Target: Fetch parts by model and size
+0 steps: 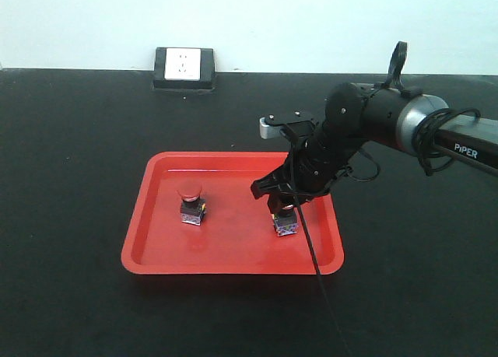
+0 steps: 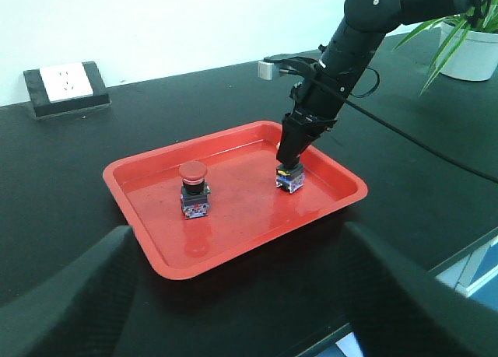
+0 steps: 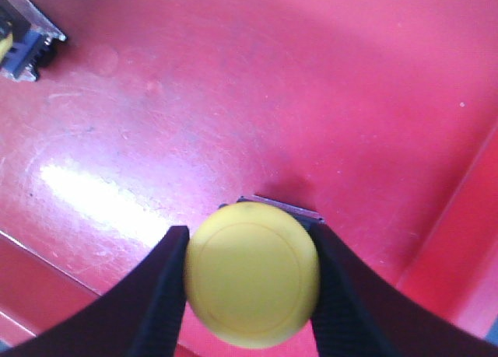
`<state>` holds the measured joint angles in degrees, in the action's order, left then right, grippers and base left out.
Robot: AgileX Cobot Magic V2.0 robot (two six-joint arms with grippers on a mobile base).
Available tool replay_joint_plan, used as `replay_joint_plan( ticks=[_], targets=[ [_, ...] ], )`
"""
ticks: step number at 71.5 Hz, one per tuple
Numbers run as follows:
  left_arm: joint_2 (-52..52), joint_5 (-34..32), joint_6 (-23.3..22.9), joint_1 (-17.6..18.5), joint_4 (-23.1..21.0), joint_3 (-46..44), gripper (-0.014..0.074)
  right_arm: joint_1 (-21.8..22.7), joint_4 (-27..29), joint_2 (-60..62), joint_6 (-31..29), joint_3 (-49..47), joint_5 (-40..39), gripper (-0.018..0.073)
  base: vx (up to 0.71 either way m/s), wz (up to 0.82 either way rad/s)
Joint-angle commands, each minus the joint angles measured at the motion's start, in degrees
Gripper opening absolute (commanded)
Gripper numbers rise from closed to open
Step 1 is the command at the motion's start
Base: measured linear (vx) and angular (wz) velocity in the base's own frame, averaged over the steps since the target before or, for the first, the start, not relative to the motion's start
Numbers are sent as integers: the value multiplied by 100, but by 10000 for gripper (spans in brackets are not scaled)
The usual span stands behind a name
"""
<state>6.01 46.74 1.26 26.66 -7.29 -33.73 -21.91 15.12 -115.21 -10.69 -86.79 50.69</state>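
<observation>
A red tray (image 1: 233, 267) lies on the black table. The red-capped part (image 1: 191, 201) stands upright in the tray's left half, free of both grippers. In the right half stands the yellow-capped part (image 1: 286, 225), and my right gripper (image 1: 282, 205) comes down on it from above. The right wrist view shows the yellow cap (image 3: 251, 274) pinched between the two black fingers (image 3: 159, 295), with its dark base on the tray floor. My left gripper (image 2: 241, 295) hangs open in front of the tray with nothing between its fingers (image 2: 70, 302).
A white wall socket in a black box (image 1: 184, 68) sits at the table's back edge. A potted plant (image 2: 467, 38) stands far right. The table's front edge (image 2: 467, 252) runs close to the left gripper. The right arm's cable (image 1: 315, 264) trails over the tray's front rim.
</observation>
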Motion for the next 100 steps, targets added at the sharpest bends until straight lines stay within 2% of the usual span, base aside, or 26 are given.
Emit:
replay_joint_plan(
  ticks=[1,11,22,37,62,89,100],
  targets=[
    [98,-398,-15,46,-77,-122,502,12,48,314,118,-193,-168,295,0,0],
    [98,-398,-15,46,-77,-122,502,12,5,314,142,-193,-183,469,0,0],
    [98,-398,-15,46,-77,-122,502,12,-8,368,142,-193,-250,559,0,0],
    [98,-398,-15,46,-77,-122,502,12,-54,947,137,-193,-489,563,0,0],
    [98,-398,-15,46,-77,-122,502,34,-982,2912,332,-46,-575,563,0,0],
    [98,-411,-15,46,-77,-122,502,34,-1097,6229,201,2594,-2202,549,0,0],
    [98,-454,-15,46,-77,-122,502,34,-1097,7357,210,3493,-2302,549,0,0]
  ],
)
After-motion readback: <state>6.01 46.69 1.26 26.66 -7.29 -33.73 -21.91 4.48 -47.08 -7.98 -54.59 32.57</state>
